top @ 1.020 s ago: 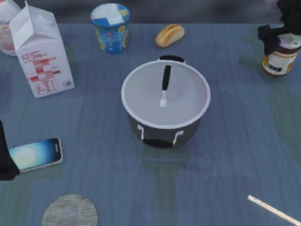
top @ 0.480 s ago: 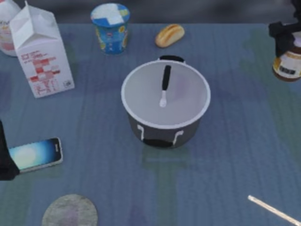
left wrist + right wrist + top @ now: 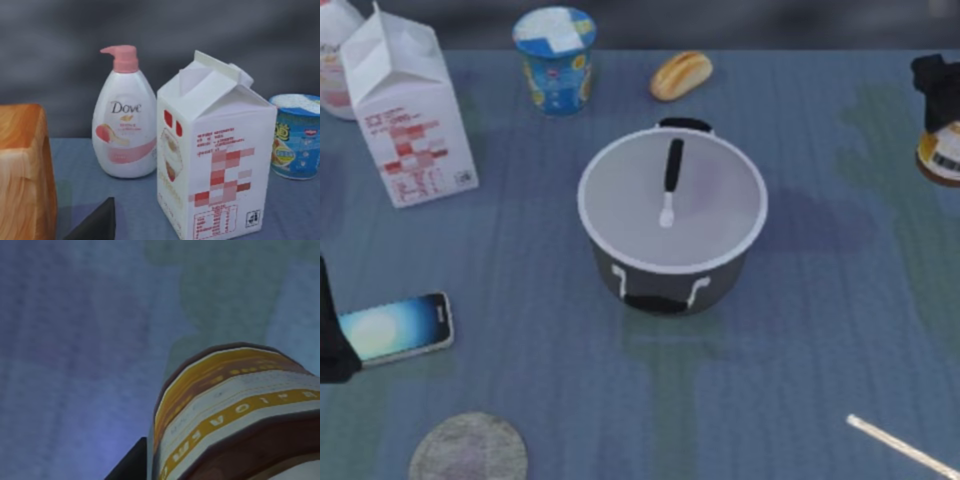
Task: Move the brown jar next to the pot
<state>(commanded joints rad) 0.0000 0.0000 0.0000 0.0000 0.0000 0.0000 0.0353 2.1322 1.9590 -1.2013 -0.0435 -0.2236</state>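
The brown jar (image 3: 941, 157), with its yellow-and-white label, hangs at the far right edge of the top view, partly cut off by the frame. My right gripper (image 3: 940, 100) is shut on it from above. In the right wrist view the jar (image 3: 235, 410) fills the near corner, with one dark finger (image 3: 131, 462) against its side and blue table far below. The pot (image 3: 671, 215) stands in the middle of the table, lid on, well to the left of the jar. My left arm (image 3: 332, 335) is parked at the left edge.
A milk carton (image 3: 410, 115), a Dove bottle (image 3: 125, 125) and a wooden block (image 3: 22, 175) stand back left. Behind the pot are a blue cup (image 3: 556, 60) and a bread roll (image 3: 681, 75). In front lie a phone (image 3: 395, 328), a grey disc (image 3: 468, 448) and a pale stick (image 3: 905, 448).
My right gripper has carried the brown jar up off the table, and it has slid toward the right edge of the top view. The left arm and the pot have not moved.
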